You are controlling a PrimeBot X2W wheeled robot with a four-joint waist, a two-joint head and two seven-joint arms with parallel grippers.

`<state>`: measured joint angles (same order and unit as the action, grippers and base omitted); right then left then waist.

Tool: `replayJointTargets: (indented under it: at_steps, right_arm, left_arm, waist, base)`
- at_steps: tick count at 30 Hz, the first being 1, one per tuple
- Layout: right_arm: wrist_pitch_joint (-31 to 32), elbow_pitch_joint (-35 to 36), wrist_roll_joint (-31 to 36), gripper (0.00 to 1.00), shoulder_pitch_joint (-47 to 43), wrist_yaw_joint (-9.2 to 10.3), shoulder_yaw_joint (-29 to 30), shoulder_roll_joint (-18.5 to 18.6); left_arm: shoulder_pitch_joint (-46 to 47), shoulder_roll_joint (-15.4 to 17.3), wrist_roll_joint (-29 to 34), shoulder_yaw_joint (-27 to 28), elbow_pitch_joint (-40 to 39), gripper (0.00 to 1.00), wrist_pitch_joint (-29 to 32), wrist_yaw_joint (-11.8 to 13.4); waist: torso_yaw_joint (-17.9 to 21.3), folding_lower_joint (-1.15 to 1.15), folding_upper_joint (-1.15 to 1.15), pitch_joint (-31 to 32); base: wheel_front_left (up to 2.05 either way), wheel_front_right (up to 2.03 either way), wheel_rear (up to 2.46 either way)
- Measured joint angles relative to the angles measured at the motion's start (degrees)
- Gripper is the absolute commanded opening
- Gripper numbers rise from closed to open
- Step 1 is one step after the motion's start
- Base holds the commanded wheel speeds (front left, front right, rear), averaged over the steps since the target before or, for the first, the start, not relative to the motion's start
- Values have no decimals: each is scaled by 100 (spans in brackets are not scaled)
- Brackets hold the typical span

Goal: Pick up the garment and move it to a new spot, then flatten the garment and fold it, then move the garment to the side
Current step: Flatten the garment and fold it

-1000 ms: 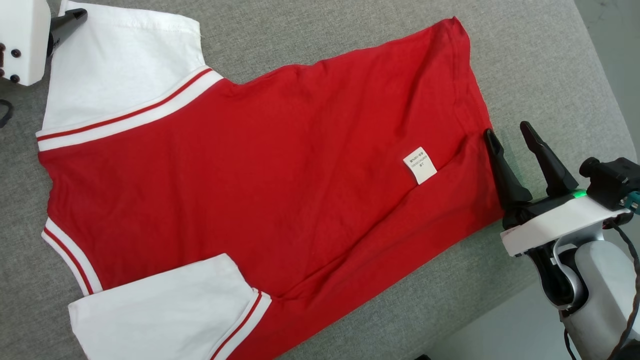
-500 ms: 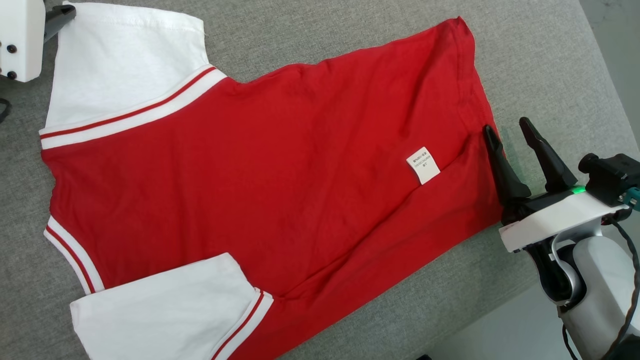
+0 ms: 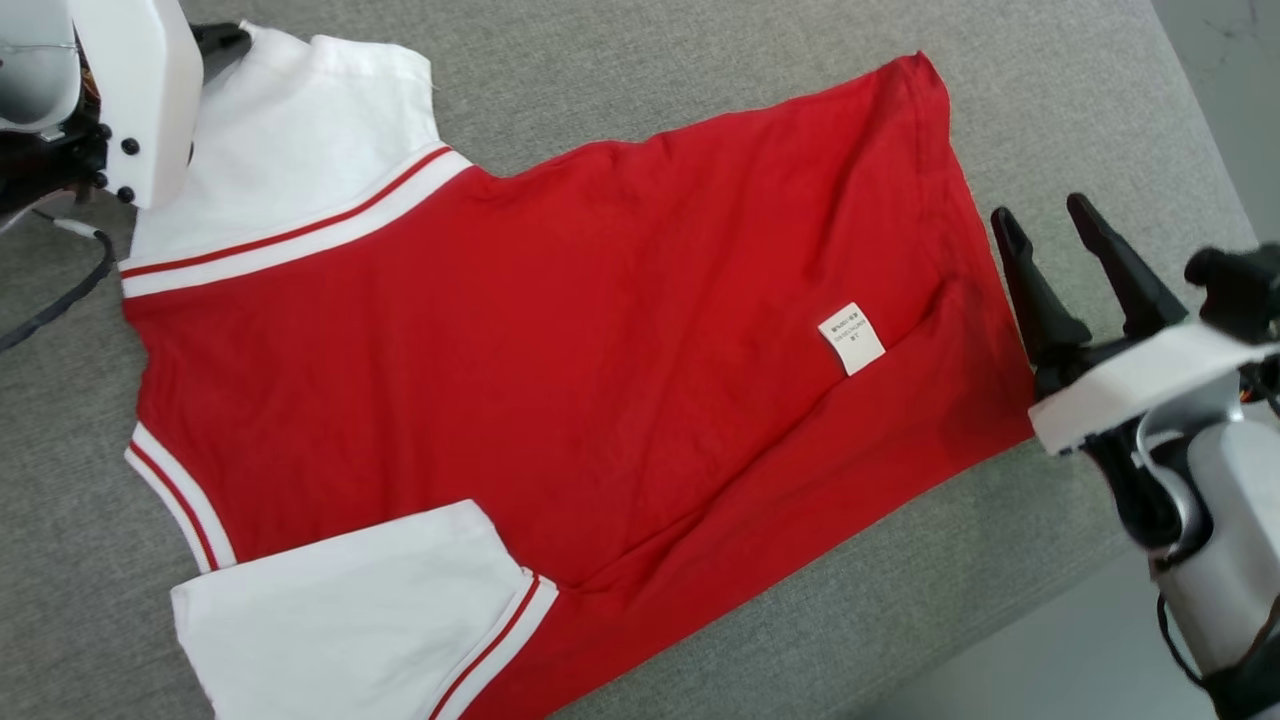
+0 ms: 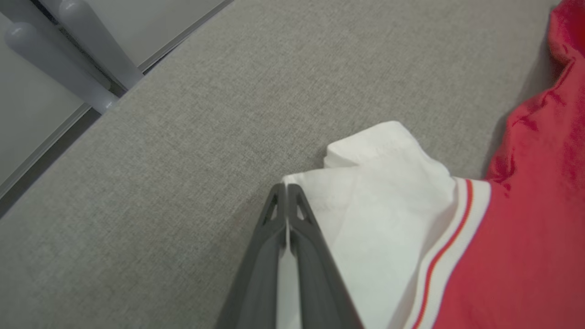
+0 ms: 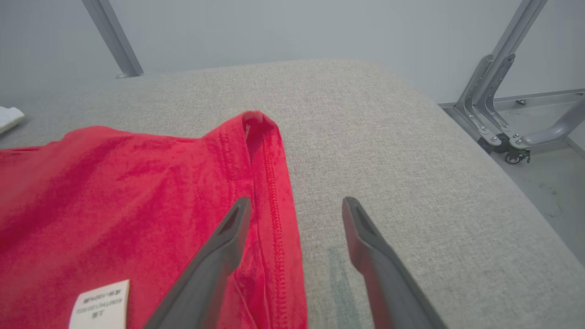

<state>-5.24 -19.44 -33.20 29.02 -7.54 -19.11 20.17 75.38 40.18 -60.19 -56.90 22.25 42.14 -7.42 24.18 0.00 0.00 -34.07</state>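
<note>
The garment (image 3: 560,340), a red T-shirt with white sleeves and striped trim, lies spread on the grey cushioned surface (image 3: 700,80), with a small white label (image 3: 851,338) near its right hem. At the top left, my left gripper (image 3: 222,38) is shut on the outer edge of the upper white sleeve (image 4: 384,205). In the left wrist view the left gripper (image 4: 287,188) has white cloth pinched between its closed fingers. My right gripper (image 3: 1045,218) is open beside the hem. In the right wrist view, the right gripper (image 5: 296,203) has one finger over the red hem (image 5: 274,183) and the other over bare cushion.
The cushion's edge runs along the lower right, with pale floor (image 3: 1000,680) beyond it. Grey metal frame legs (image 5: 502,100) stand off the far right end, and more legs (image 4: 77,59) show past the left end. A dark cable (image 3: 60,300) lies by my left arm.
My left gripper has closed on the upper sleeve's edge, and its white housing has come further into the picture. The right gripper stays open and has shifted slightly off the hem.
</note>
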Motion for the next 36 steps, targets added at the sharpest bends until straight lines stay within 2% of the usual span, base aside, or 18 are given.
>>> replayJointTargets:
  at_steps: [3, 5, 10, 13, 19, 28, 29, 30, 31, 32, 33, 36]
  right_arm:
    - [661, -116, -135, 100, 363, -1, 112, -3]
    - [1537, -237, -408, 100, 859, 0, 248, -19]
    - [3338, -724, -750, 100, 1674, 4, 525, -201]
    - [4113, -1152, -555, 100, 2223, 3, 662, -301]
    - [4907, -2279, 207, 100, 3032, 3, 1020, -637]
    - [5165, -3565, 1347, 100, 3714, 3, 1748, -1004]
    - [5163, -3689, 1469, 91, 3774, 3, 1855, -1048]
    - [5164, -3815, 1602, 67, 3827, 3, 1951, -1072]
    - [5163, -3933, 1715, 37, 3877, 3, 2060, -1084]
    - [5144, -4024, 1863, 30, 3919, 3, 2132, -1092]
    - [5086, -4084, 2009, 0, 3960, 3, 2203, -1099]
    - [4726, -4117, 2274, 0, 4112, 3, 2449, -1162]
  left_arm:
    - [20, 62, 14, -148, -222, 0, -517, 0]
    - [69, 76, -22, -338, -356, 0, -915, 0]
    - [94, 109, -382, -619, -491, 0, -1234, 0]
    - [161, 166, -482, -801, -584, 0, -1322, 0]
    - [374, 213, -623, -1139, -713, 0, -1454, 0]
    - [575, 198, -705, -1443, -798, 0, -1559, 0]
    - [593, 192, -720, -1460, -803, 0, -1570, 0]
    - [607, 186, -732, -1479, -805, 0, -1575, 0]
    - [613, 180, -744, -1502, -806, 0, -1580, 0]
    - [616, 172, -744, -1524, -810, 0, -1594, 0]
    - [621, 156, -745, -1543, -816, 0, -1594, 0]
    - [648, 118, -742, -1577, -820, 0, -1641, 0]
  waist:
    - [-81, 0, 0, 82]
    - [-188, 0, 0, 171]
    - [-393, 0, 0, 352]
    - [-532, 0, 0, 425]
    - [-804, 0, 0, 457]
    - [-1056, 0, 0, 406]
    - [-1072, 0, 0, 403]
    - [-1087, 0, 0, 399]
    - [-1101, 0, 0, 398]
    - [-1112, 0, 0, 395]
    - [-1125, 0, 0, 391]
    - [-1161, 0, 0, 384]
  base:
    - [0, 0, 0]
    - [0, 0, 0]
    - [0, 0, 0]
    - [0, 0, 0]
    - [0, 0, 0]
    - [0, 0, 0]
    - [0, 0, 0]
    - [0, 0, 0]
    - [0, 0, 0]
    - [0, 0, 0]
    - [0, 0, 0]
    - [0, 0, 0]
